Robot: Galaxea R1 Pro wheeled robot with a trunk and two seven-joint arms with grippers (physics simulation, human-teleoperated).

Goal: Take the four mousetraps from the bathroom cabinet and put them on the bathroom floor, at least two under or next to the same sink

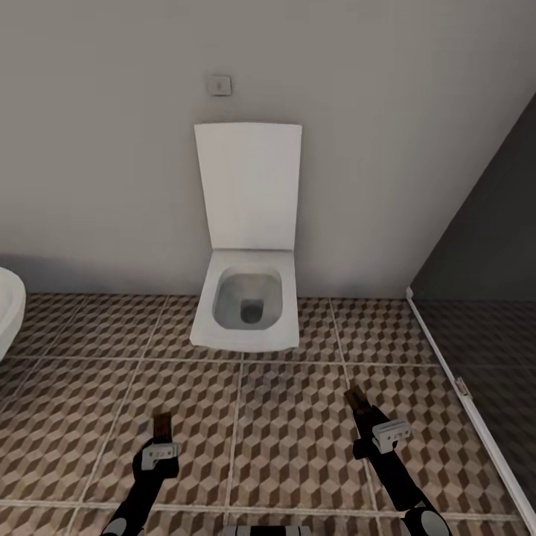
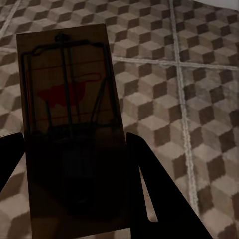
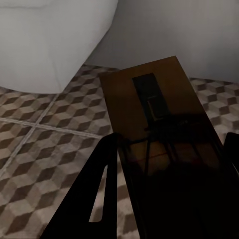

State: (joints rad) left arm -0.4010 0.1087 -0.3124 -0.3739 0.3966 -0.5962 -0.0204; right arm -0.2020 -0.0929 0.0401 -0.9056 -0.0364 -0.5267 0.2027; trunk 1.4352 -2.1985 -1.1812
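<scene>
Gripping a mousetrap (image 2: pixel 69 124) in each claw, toilet (image 1: pixel 246 313) ahead

The head view looks forward and down at the toilet (image 1: pixel 249 298) from above; both wrist views face the same bathroom floor (image 2: pixel 199 74) closely.

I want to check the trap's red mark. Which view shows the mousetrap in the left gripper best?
The left wrist view: the flat tan wooden mousetrap is seen close, with red mark and wire visible between the dark fingers. The head view shows it as a small sliver at the left gripper.
</scene>
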